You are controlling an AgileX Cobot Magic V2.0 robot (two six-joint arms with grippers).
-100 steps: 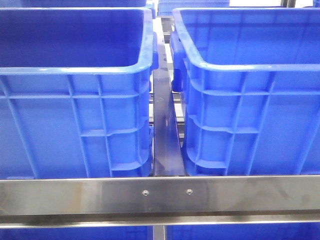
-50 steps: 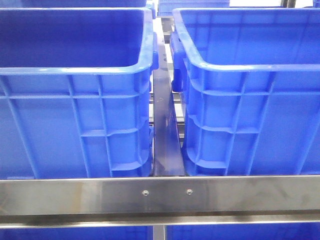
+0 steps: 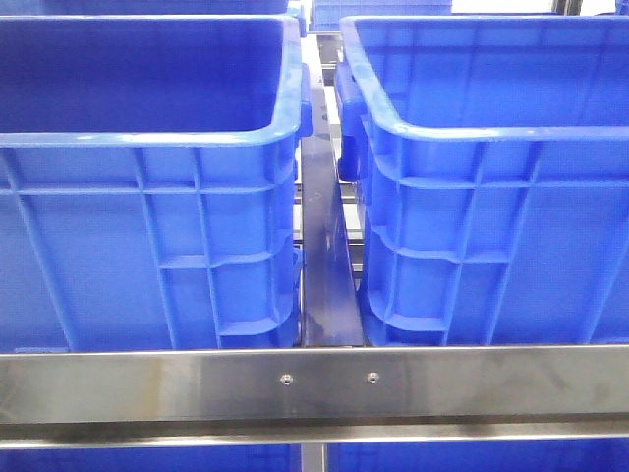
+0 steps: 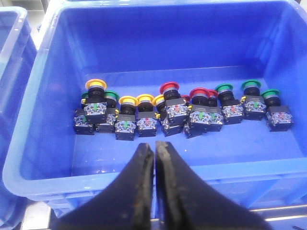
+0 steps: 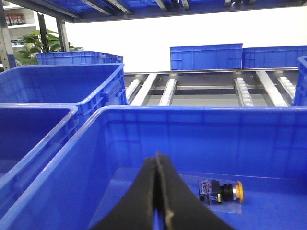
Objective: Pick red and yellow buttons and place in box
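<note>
In the left wrist view a blue crate (image 4: 158, 43) holds a row of push buttons on black switch bodies. Yellow buttons (image 4: 127, 100) stand toward one end, red buttons (image 4: 169, 87) in the middle. My left gripper (image 4: 155, 146) hovers over the crate's near wall, shut and holding nothing. In the right wrist view another blue box (image 5: 192, 139) has one yellow button (image 5: 221, 190) lying on its floor. My right gripper (image 5: 157, 156) hangs just inside this box, beside that button, shut and holding nothing. Neither gripper shows in the front view.
Green-capped buttons (image 4: 251, 85) fill the other end of the row. The front view shows two tall blue crates (image 3: 147, 197) (image 3: 491, 197) with a narrow gap between them, behind a steel rail (image 3: 314, 379). More crates (image 5: 206, 56) and roller tracks (image 5: 168, 91) lie beyond.
</note>
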